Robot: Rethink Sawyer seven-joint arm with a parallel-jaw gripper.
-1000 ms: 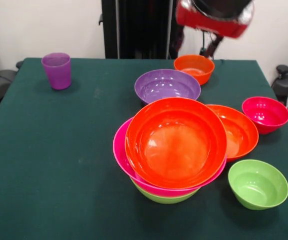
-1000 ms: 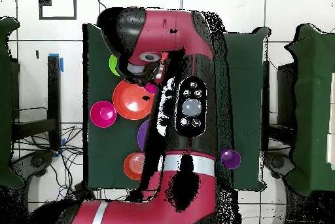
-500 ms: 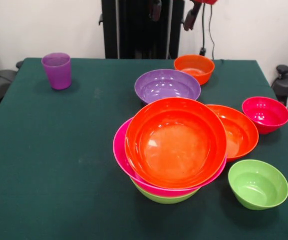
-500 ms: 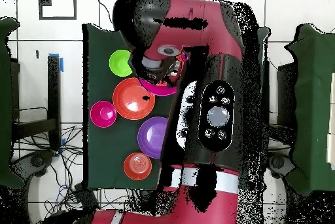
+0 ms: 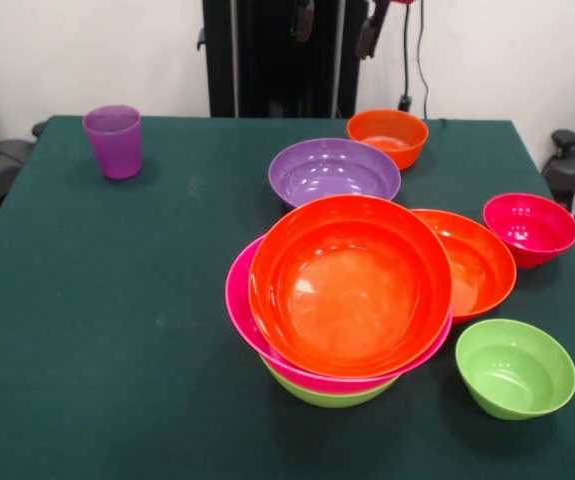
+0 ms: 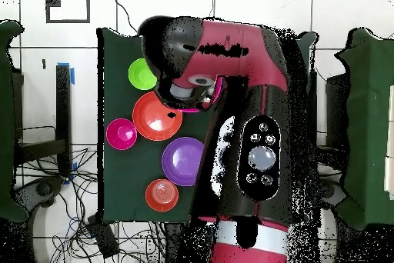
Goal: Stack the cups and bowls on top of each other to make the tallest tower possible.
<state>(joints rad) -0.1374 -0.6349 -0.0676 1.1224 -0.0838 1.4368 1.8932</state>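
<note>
While the arm [image 6: 246, 121] spreads over the middle of the table [image 5: 117, 300], the gripper [image 5: 335, 22] shows only dark tips at the far edge, and it is wide open. Toward the near edge stands the tower [image 5: 342, 300], a wide orange bowl nested in hot pink over lime green. Around it, apart, lie the purple bowl [image 5: 334, 171], an orange bowl [image 5: 479, 262], the lime bowl [image 5: 515, 367], the pink bowl [image 5: 530, 228], the small orange bowl [image 5: 388, 135] and, by the far corner, the purple cup [image 5: 113, 141].
</note>
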